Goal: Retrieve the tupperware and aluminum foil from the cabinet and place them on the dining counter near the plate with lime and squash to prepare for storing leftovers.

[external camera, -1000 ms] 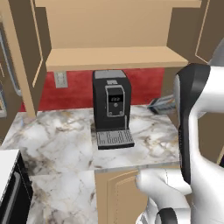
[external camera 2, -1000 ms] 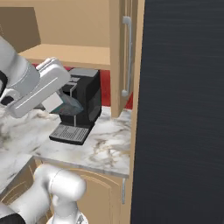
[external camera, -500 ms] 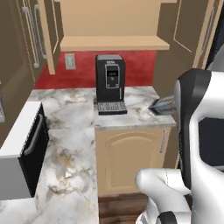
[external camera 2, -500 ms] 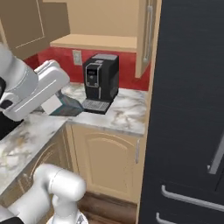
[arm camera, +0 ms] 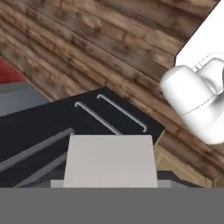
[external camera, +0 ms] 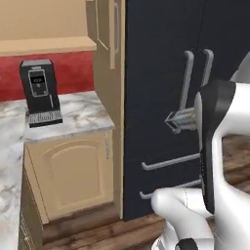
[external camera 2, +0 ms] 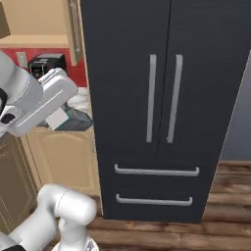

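The tupperware [external camera: 179, 119] is a pale grey and blue-grey low-walled tub held out in front of the black fridge at about chest height. My gripper [external camera 2: 60, 117] is shut on it, and the tub [external camera 2: 78, 120] sticks out to the right of the hand. In the hand view its pale grey face [arm camera: 110, 161] covers my fingertips. The cabinet's open tan shelf [external camera: 46, 45] is at the upper left, behind the arm. The aluminum foil, the dining counter and the plate with lime and squash are out of view.
A tall black fridge [external camera 2: 162, 98] with silver handles stands straight ahead. To its left, a black coffee machine [external camera: 40, 93] sits on a marbled counter [external camera: 80, 114] above tan base cupboards. Dark wooden floor [external camera 2: 230, 215] lies below.
The whole picture has swung to the right as the base turned. The coffee machine and counter have slid to the left and the fridge has come into view. The tub stays in my gripper.
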Tool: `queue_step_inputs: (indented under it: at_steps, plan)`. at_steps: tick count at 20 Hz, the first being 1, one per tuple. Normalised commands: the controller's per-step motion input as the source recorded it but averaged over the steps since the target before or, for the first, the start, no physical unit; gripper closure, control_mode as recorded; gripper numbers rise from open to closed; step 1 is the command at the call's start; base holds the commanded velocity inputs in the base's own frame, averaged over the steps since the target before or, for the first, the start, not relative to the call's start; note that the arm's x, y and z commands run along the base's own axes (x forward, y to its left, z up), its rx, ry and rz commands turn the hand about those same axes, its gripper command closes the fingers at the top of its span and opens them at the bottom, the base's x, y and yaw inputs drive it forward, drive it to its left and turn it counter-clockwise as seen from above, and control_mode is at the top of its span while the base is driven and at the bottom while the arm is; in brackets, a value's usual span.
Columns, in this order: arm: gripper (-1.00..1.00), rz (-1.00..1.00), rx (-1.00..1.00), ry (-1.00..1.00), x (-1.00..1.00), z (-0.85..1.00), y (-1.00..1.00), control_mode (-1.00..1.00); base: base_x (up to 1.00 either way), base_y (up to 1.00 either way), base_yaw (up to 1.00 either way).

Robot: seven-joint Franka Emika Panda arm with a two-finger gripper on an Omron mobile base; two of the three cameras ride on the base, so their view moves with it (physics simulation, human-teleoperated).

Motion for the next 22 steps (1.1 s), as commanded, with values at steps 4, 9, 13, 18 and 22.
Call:
queue_step_inputs:
  at_steps: [4,9,13,18,22]
  plan:
    - [1.0,0.0,0.0,0.0,0.0,0.0,0.0,1.0,0.0,-0.9,-0.74]
    - [1.0,0.0,0.0,0.0,0.0,0.0,0.0,1.0,0.0,-0.84,-0.74]
    - [1.0,0.0,0.0,0.0,0.0,0.0,0.0,1.0,0.04,-0.83,-0.72]
    - [1.0,0.0,0.0,0.0,0.0,0.0,0.0,1.0,0.38,-0.69,-0.62]
    - [1.0,0.0,0.0,0.0,0.0,0.0,0.0,1.0,0.7,-0.55,-0.54]
